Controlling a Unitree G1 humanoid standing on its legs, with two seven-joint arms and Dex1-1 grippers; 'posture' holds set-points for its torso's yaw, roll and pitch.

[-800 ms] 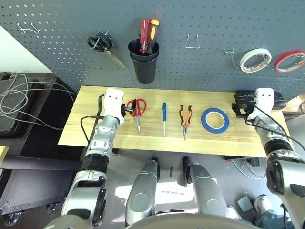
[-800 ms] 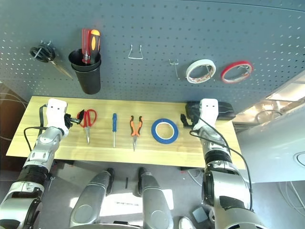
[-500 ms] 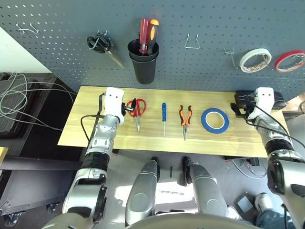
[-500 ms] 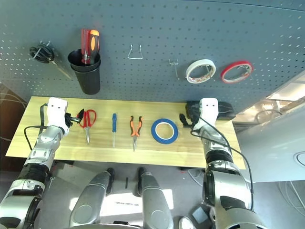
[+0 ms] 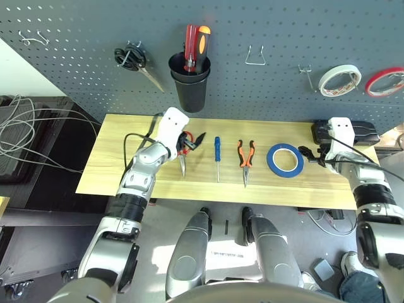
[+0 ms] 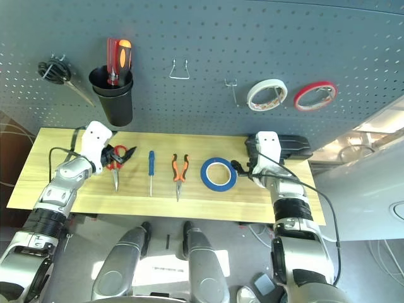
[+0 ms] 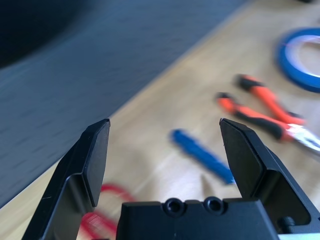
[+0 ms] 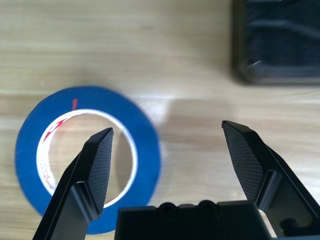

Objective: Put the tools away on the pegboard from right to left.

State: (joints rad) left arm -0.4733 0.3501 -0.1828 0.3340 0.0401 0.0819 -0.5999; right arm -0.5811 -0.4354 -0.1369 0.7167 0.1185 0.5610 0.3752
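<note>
Four tools are lying in a row on the wooden counter (image 5: 126, 170) below the pegboard (image 5: 265, 25). From the robot's left to its right these are the red-handled scissors (image 5: 182, 151), the blue-handled screwdriver (image 5: 217, 151), the orange-and-black pliers (image 5: 245, 158) and the blue tape roll (image 5: 285, 159). The left claw (image 5: 192, 140) is hovering over the scissors' handles with its fingers spread wide and holding nothing. The right claw (image 5: 305, 153) is poised just beside the blue tape roll, its fingers likewise standing wide apart and empty. On the pegboard, black-handled scissors (image 5: 134, 60), a black cup (image 5: 190, 85) containing screwdrivers, a white tape roll (image 5: 339, 79) and a red tape roll (image 5: 385, 80) are hanging. A black box (image 5: 353, 132) is sitting behind the right claw.
</note>
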